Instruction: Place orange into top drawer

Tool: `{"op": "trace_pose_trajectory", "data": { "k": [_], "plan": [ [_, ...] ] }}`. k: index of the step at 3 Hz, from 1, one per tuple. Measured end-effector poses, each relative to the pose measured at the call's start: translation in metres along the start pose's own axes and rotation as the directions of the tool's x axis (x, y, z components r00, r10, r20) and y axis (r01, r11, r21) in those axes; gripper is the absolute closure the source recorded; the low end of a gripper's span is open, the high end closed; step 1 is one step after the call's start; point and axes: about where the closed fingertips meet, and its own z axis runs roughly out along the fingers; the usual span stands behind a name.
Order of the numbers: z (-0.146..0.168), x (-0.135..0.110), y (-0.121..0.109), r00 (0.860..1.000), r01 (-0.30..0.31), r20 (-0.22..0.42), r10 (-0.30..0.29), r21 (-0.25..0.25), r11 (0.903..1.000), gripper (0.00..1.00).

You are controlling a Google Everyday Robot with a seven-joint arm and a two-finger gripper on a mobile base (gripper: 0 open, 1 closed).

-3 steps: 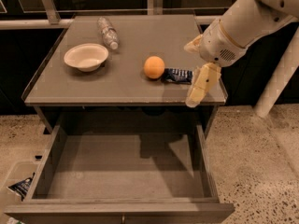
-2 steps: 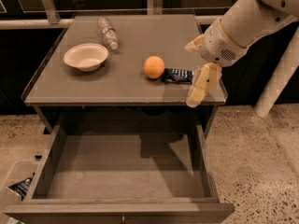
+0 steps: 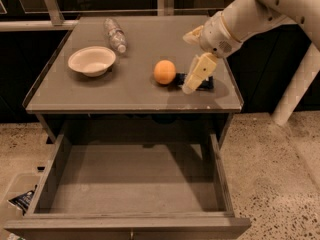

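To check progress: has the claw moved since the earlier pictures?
Yes. The claw has moved left and away from the table front edge, closer to the orange, which stayed put.

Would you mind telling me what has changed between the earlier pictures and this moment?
The gripper has shifted left in the picture over the table, nearer the orange, above the dark wrapper. Nothing was grasped. The orange, bowl, bottle and open top drawer stayed put.
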Motion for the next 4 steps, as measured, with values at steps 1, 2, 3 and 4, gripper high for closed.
{"op": "trace_pose_trajectory", "data": {
  "k": [1, 2, 3, 4],
  "plan": [
    [0.020, -0.033, -0.036, 0.986, 0.031, 0.163, -0.026, -0.028, 0.9991, 0.00],
    [0.005, -0.043, -0.051, 0.980, 0.037, 0.195, -0.039, 0.015, 0.9992, 0.00],
    [0.005, -0.043, -0.051, 0.980, 0.037, 0.194, -0.039, 0.014, 0.9992, 0.00],
    [0.035, -0.037, -0.039, 0.984, 0.034, 0.178, -0.025, -0.046, 0.9984, 0.00]
  ]
}}
